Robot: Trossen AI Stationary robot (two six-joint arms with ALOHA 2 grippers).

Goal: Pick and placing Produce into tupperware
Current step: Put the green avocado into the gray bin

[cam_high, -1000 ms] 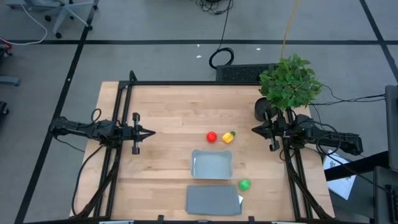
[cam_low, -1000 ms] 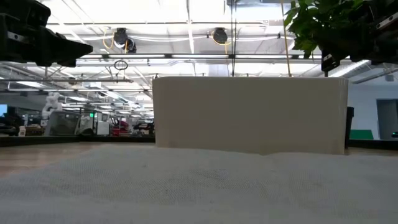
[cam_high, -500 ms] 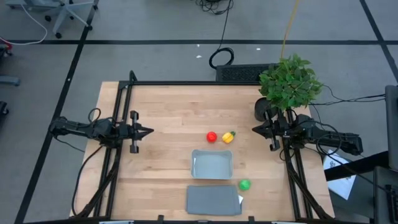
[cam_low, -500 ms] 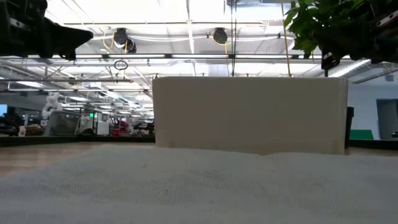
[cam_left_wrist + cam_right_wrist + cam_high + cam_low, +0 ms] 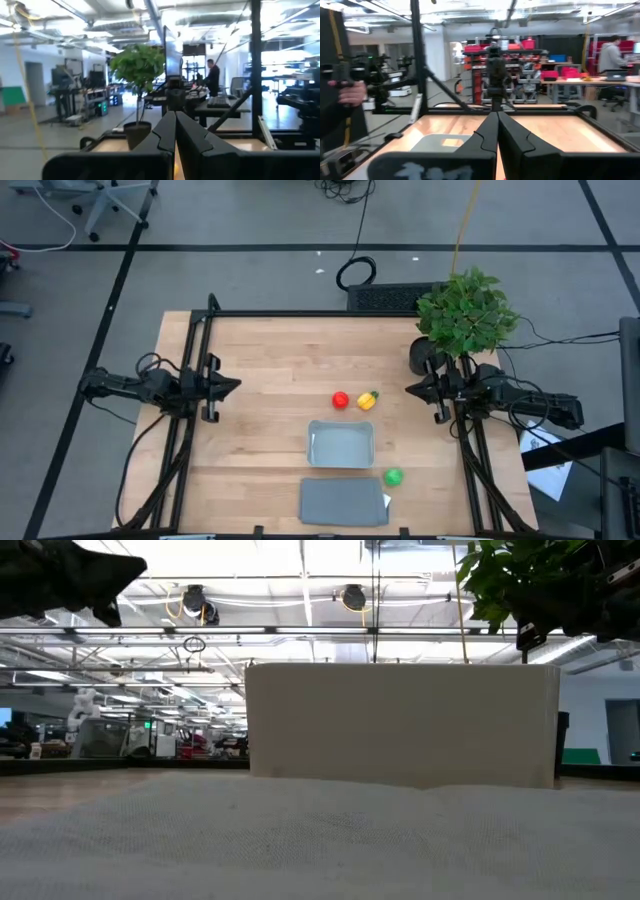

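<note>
The red round piece (image 5: 340,399) and the yellow piece with a green tip (image 5: 368,400) lie side by side on the wooden table, just beyond the far side of the tupperware (image 5: 341,443). The green round piece (image 5: 392,476) lies by the tupperware's near right corner. My left gripper (image 5: 238,385) is shut and empty at the table's left side, above the table; it also shows in the left wrist view (image 5: 175,120) and the low view (image 5: 140,565). My right gripper (image 5: 408,388) is shut and empty at the right side, as the right wrist view (image 5: 496,117) shows.
A flat dark grey lid (image 5: 343,502) lies at the near edge, just in front of the tupperware. A leafy potted plant (image 5: 466,310) stands at the far right corner, beside my right arm. A person's hand (image 5: 350,92) shows beyond the table's edge.
My left gripper has drawn back toward the table's left edge and risen a little, staying shut. My right gripper and the produce have kept still.
</note>
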